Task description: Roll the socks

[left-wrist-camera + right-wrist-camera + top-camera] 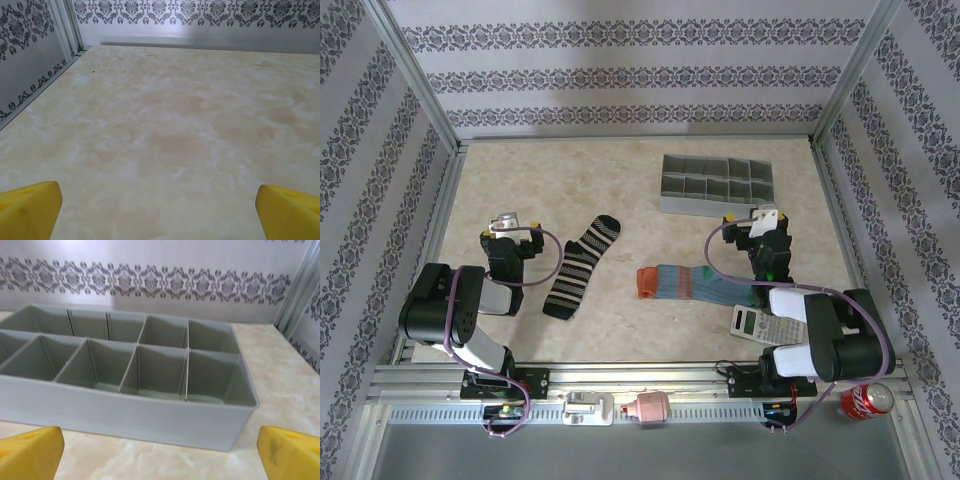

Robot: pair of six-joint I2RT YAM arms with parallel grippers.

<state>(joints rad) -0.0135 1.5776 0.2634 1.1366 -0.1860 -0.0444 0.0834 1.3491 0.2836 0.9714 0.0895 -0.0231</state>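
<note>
well, both sets of jaws stand spread wide with nothing between them. from above i see the left gripper (510, 224) low over the table (620, 190) on the left side, just beside the black striped sock (582, 267) but apart from it. that sock lies flat and stretched out on a diagonal, from far right to near left. in the left wrist view the yellow fingertips (30, 207) sit at the two bottom corners, with bare marbled tabletop between them.

the blue-teal sock (690, 283) lies flat near the middle of the table, with its orange cuff at the left end and its other end hidden by the right arm. the right gripper (765, 225) sits beyond that sock, facing the grey divided tray (710, 207). in the right wrist view its fingertips (30, 452) frame the tray's near wall without touching it.

a grey calculator (763, 324) lies near the right arm's base, and a red can (865, 401) stands at the near right corner.
</note>
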